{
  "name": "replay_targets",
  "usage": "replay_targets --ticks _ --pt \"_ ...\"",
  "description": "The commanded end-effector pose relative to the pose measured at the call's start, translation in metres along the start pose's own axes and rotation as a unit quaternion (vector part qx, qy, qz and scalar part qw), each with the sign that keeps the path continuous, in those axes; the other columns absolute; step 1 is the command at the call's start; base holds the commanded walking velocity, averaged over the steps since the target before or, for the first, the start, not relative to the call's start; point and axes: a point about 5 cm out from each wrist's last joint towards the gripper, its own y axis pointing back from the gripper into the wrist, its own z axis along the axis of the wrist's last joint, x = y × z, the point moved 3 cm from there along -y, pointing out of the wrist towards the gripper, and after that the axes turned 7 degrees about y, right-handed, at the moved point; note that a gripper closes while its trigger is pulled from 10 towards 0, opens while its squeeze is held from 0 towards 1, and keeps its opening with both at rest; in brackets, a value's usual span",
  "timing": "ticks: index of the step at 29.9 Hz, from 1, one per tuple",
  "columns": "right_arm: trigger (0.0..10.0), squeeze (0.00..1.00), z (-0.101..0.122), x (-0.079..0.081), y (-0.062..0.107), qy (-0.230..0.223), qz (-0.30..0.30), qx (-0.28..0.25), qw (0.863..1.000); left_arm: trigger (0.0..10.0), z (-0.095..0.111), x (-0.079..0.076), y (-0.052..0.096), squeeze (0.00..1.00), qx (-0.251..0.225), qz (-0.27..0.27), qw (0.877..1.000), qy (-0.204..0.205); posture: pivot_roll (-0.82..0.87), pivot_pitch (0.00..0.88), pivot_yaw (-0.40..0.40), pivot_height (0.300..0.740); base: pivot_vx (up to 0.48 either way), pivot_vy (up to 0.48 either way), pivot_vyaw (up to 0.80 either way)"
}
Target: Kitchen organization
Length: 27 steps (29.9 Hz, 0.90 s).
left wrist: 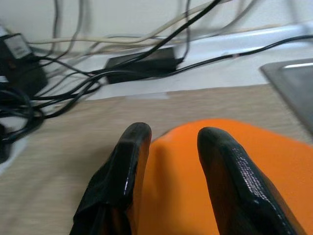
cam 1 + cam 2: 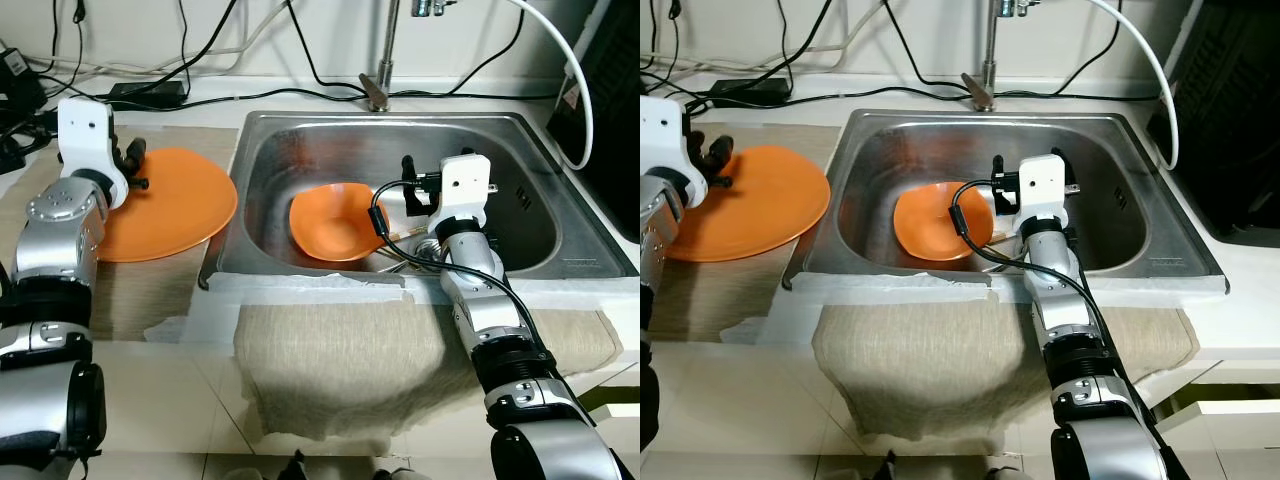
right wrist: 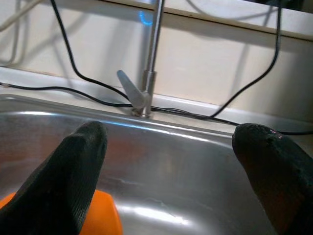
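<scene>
Kitchen counter w/ steel sink [image 2: 520, 130]. Orange bowl [image 2: 335, 222] inside sink, right gripper [image 3: 171, 166] spread wide at its 3 o'clock. Left gripper [image 1: 168, 147] narrow, nothing held, over orange plate [image 2: 170, 205] on mat [image 2: 140, 290] at sink's 9 o'clock.

Arms: silver metal segments joined by black rings
Wrist housings: white blocks
Right arm cable: black, looping from the white housing along the forearm
left gripper [image 1: 168, 147]: two glossy black fingers
right gripper [image 3: 171, 147]: two matte black fingers
</scene>
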Motion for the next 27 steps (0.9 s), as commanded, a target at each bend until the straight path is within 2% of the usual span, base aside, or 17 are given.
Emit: replay_targets --ticks 1,3,12,14,19,24,27 --pt "10.0 0.0 0.005 0.001 -0.003 -0.007 0.004 -0.008 1.0 10.0 0.007 0.011 0.004 0.0 -0.01 0.015 1.0 -0.003 0.06 0.0 -0.002 0.74 0.0 0.0 0.0" --pt "10.0 0.0 0.006 0.003 -0.004 -0.008 0.012 -0.009 1.0 10.0 0.002 0.019 0.007 0.0 -0.004 0.025 1.0 -0.005 0.07 0.0 -0.01 0.74 0.0 0.0 0.0" --pt "10.0 0.0 0.008 0.007 -0.008 -0.011 0.021 -0.011 1.0 10.0 -0.006 0.023 0.012 0.0 0.003 0.033 0.999 -0.001 0.08 0.0 -0.026 0.74 0.0 0.0 0.0" --pt "10.0 0.0 0.009 0.007 -0.009 -0.013 0.022 -0.011 1.0 10.0 -0.008 0.021 0.012 0.0 0.003 0.033 0.999 0.005 0.08 0.0 -0.026 0.74 0.0 0.0 0.0" --pt "10.0 0.0 0.01 0.003 -0.011 -0.012 0.017 -0.015 1.0 10.0 -0.025 0.0 0.009 0.0 0.019 0.012 1.0 0.021 0.07 0.0 -0.02 0.74 0.0 0.0 0.0" --pt "10.0 0.0 0.009 0.001 -0.01 -0.011 0.015 -0.015 1.0 10.0 -0.034 -0.002 0.008 0.0 0.035 0.016 0.999 0.023 0.06 0.0 -0.016 0.74 0.0 0.0 0.0" --pt "10.0 0.0 0.008 -0.001 -0.009 -0.01 0.012 -0.013 1.0 10.0 -0.039 0.002 0.008 0.0 0.049 0.031 0.998 0.022 0.06 0.0 -0.013 0.74 0.0 0.0 0.0"
